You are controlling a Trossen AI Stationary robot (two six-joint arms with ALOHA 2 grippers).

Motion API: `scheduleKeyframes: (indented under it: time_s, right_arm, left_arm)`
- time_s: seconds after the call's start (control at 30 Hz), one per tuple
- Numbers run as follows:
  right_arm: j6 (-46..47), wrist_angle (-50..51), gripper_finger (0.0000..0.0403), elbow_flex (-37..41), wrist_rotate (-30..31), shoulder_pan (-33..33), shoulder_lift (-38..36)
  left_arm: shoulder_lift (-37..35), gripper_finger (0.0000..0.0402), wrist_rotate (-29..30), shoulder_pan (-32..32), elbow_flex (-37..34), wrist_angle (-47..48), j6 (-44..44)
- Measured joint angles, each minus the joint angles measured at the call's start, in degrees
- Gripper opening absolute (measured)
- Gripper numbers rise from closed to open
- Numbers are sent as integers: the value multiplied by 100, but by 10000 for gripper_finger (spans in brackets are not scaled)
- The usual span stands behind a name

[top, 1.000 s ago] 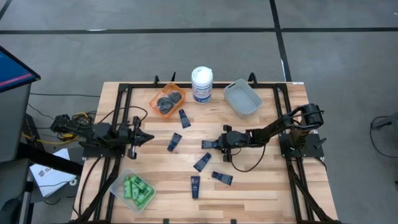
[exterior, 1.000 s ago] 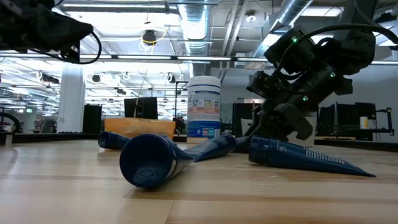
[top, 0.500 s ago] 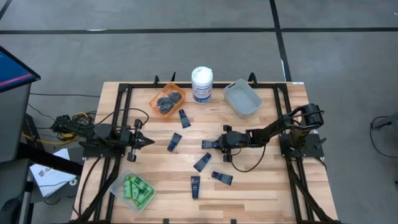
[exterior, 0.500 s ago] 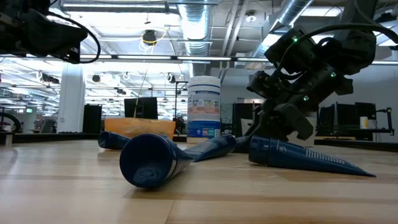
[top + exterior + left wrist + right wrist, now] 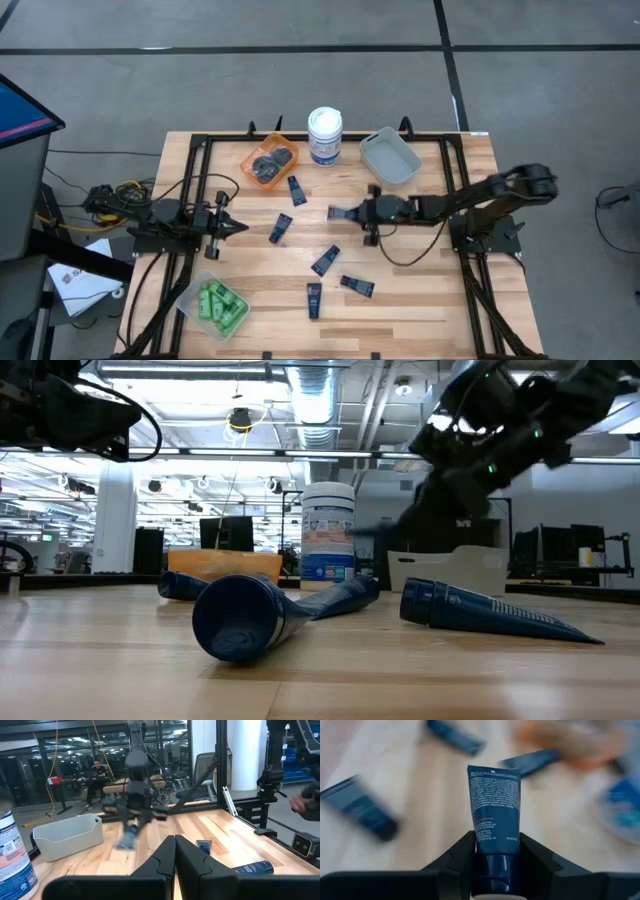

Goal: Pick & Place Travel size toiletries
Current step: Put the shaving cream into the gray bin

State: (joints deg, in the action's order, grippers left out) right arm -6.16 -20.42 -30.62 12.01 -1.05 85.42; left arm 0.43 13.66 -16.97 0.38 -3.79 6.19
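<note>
My right gripper (image 5: 352,212) hangs over the table's middle, shut on a dark navy tube (image 5: 493,805) with pale print. The left wrist view shows that tube (image 5: 129,838) in the air. Other navy tubes lie flat on the wood (image 5: 297,190) (image 5: 281,228) (image 5: 324,260) (image 5: 314,298) (image 5: 357,286). Dark grey pots sit in the orange bin (image 5: 252,157). Green bottles fill the clear bin (image 5: 190,297). My left gripper (image 5: 235,228) waits shut at the table's left, holding nothing. My right gripper pinches the tube's cap end (image 5: 492,851) between its two fingers (image 5: 462,854), one on each side. It reaches from the table's right, slanting down. The tube sticks out ahead along the fingers, its flat crimped end (image 5: 493,770) farthest away, lifted clear of the table.
A white tub with a blue label (image 5: 325,135) stands at the far edge between the orange bin and a grey bin (image 5: 390,158). Black frame rails (image 5: 200,170) run along the table's left and right sides. Bare wood lies near the front right.
My right gripper has risen and gone a little toward the far edge, carrying the navy tube off the wood. The tube, which lay on the table a second ago, now hangs clear of it. In the low view the gripper has lifted away from the tubes.
</note>
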Motion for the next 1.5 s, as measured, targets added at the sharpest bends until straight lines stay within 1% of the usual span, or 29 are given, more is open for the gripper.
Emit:
scheduleKeyframes:
  time_s: [0.07, 0.2, 0.27, 0.37, 0.4, 0.5, 0.57, 0.63, 0.7, 0.77, 0.87, 0.97, 1.03, 1.13, 1.2, 1.3, 1.37, 1.43, 1.5]
  right_arm:
    - [-30, 284, 112, -3, 492, 137, -411]
    - [-27, 858, 112, -6, 1857, 522, -1131]
    - [12, 1033, 112, -6, 2433, 790, -1417]
    - [320, 1217, 112, -8, 3082, 1286, -1689]
    - [473, 1295, 112, -10, 3173, 1485, -1725]
    - [882, 1493, 112, -10, 3159, 2118, -1675]
    - [1106, 1559, 112, -17, 3108, 2499, -1493]
    - [1208, 1614, 112, -14, 2901, 2824, -1265]
    - [1230, 1538, 113, -15, 2558, 3073, -1065]
    - [1316, 1506, 113, -17, 2342, 3239, -880]
    - [1380, 1502, 117, -17, 2295, 3371, -659]
    - [1383, 1529, 129, -17, 2250, 3446, -493]
    - [1420, 1533, 143, -17, 2248, 3466, -435]
    - [1522, 1541, 175, -17, 2246, 3461, -438]
    - [1526, 1550, 203, -17, 2196, 3459, -511]
    - [1528, 1586, 248, -93, 1930, 3459, -678]
    - [1703, 1751, 272, -212, 1808, 3411, -825]
    - [1933, 1967, 287, -395, 1680, 3296, -980]
    - [2094, 2101, 294, -610, 1470, 3098, -1109]
  left_arm:
    - [0, 1, 2, 0, 0, -12, -1]
    - [0, 1, 2, 0, 0, -20, 0]
    - [0, 1, 2, 0, 0, -22, -2]
    - [0, 1, 2, 0, 0, -36, -2]
    - [0, 1, 2, 0, 0, -49, -2]
    - [0, 1, 2, 0, 0, -57, -2]
    - [0, 1, 2, 0, 0, -57, -2]
    - [0, 1, 2, 0, -1, -57, -2]
    - [0, 1, 2, 0, -2, -57, -2]
    - [0, 1, 0, 0, -2, -57, -2]
    - [0, 1, 2, 0, -2, -59, -2]
    - [0, 1, -1, 0, -2, -59, -2]
    - [0, 1, 0, 0, -2, -59, -2]
    - [0, 1, -1, 0, -2, -63, -2]
    - [0, 1, -1, 0, -2, -64, -2]
    - [2, 1, -1, 0, -2, -68, -2]
    - [2, 1, -1, 0, -2, -76, -2]
    - [2, 1, -1, 0, -2, -82, -2]
    - [2, 1, -1, 0, -2, -87, -2]
